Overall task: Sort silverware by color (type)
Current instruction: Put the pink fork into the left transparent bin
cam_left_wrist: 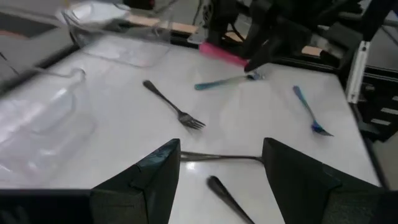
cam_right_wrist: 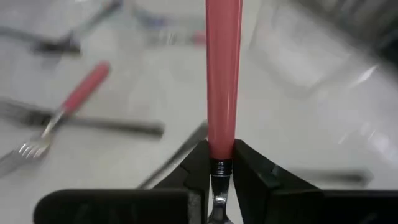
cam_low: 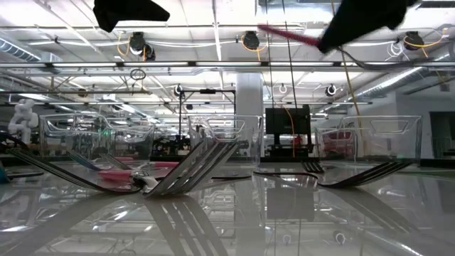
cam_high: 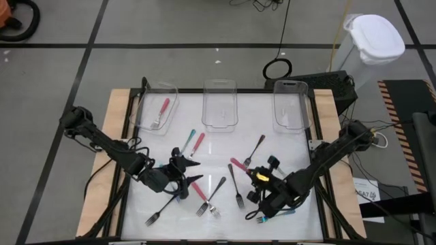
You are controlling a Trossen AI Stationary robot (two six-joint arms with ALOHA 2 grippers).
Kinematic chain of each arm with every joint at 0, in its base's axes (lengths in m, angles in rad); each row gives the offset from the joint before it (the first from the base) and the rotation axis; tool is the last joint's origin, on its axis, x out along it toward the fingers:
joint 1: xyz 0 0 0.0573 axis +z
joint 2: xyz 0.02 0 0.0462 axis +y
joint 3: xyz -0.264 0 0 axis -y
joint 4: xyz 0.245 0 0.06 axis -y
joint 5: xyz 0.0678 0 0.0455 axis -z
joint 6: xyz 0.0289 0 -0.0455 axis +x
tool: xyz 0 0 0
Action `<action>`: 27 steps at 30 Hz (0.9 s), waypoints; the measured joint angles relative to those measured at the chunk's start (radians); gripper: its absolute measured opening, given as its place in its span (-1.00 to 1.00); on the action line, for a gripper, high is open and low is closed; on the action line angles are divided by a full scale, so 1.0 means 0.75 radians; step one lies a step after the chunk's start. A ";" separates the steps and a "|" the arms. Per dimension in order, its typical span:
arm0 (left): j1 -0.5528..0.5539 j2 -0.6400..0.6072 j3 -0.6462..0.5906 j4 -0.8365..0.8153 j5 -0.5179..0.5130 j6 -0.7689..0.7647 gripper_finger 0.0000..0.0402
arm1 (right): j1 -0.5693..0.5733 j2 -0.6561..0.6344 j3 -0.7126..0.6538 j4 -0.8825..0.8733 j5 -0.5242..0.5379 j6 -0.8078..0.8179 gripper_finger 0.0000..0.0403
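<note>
The right tool (cam_right_wrist: 219, 163) is clamped on a pink-handled fork (cam_right_wrist: 224, 74), gripping it where the handle meets the metal neck, and holds it lifted off the white counter (cam_high: 218, 146). In the low view the pink handle sticks out of that tool high above the surface. From above, this tool sits over the right-centre of the counter, with the pink handle pointing left toward the middle.

The left tool (cam_left_wrist: 221, 168) hangs over the near-left part of the counter with its fingers (cam_left_wrist: 152, 180) spread wide and nothing between them; a black-handled fork (cam_left_wrist: 221, 157) lies on the counter just beyond the gap.

Three clear trays stand along the far edge. The left tray (cam_high: 155, 109) holds one pink-handled fork (cam_high: 161, 112); the middle tray (cam_high: 220, 103) and right tray (cam_high: 289, 103) show no forks.

The rest of the silverware lies loose on the counter: a teal-handled fork (cam_high: 189, 138) and another pink-handled one (cam_high: 197, 142) side by side left of centre, a black fork (cam_high: 255, 149) farther right, two black forks (cam_high: 235, 185) near the middle toward the near edge, one more black fork (cam_high: 161, 210) at the near left, and a blue-handled fork (cam_left_wrist: 308, 109) near the right arm.
</note>
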 joint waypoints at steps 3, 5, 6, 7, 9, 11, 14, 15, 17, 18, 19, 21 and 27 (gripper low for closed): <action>0.001 0.000 0.000 -0.001 -0.112 0.050 0.14 | -0.003 -0.011 0.000 0.104 0.216 -0.132 -0.78; 0.006 0.000 0.000 0.000 -0.202 0.069 0.14 | -0.005 -0.003 0.000 0.192 0.349 -0.218 -0.78; 0.012 0.000 0.000 0.000 -0.242 0.069 0.14 | -0.009 0.007 0.001 0.239 0.418 -0.257 -0.78; 0.018 0.000 0.000 -0.001 -0.271 0.070 0.14 | -0.012 0.018 0.001 0.280 0.482 -0.291 -0.78; 0.029 0.000 0.000 0.000 -0.314 0.075 0.14 | -0.021 0.036 0.001 0.337 0.589 -0.339 -0.78; 0.045 0.000 0.000 0.005 -0.327 0.101 0.14 | -0.041 0.049 0.001 0.378 0.666 -0.357 -0.78; 0.069 0.000 0.000 0.029 -0.329 0.099 0.14 | -0.081 0.054 0.001 0.411 0.701 -0.366 -0.78; 0.076 0.000 0.000 0.042 -0.329 0.093 0.14 | -0.096 0.054 0.001 0.424 0.701 -0.367 -0.78; 0.086 0.000 0.000 0.066 -0.329 0.090 0.14 | -0.128 0.054 0.001 0.459 0.701 -0.380 -0.78; 0.089 0.000 0.000 0.083 -0.328 0.090 0.14 | -0.141 0.054 0.001 0.484 0.701 -0.406 -0.78; 0.093 0.000 0.000 0.098 -0.328 0.090 0.14 | -0.154 0.054 0.001 0.515 0.698 -0.445 -0.78; 0.093 0.000 0.000 0.126 -0.327 0.090 0.14 | -0.178 0.054 0.001 0.596 0.685 -0.540 -0.78; 0.092 0.001 0.000 0.150 -0.323 0.090 0.14 | -0.259 0.038 0.001 0.981 0.436 -1.062 -0.78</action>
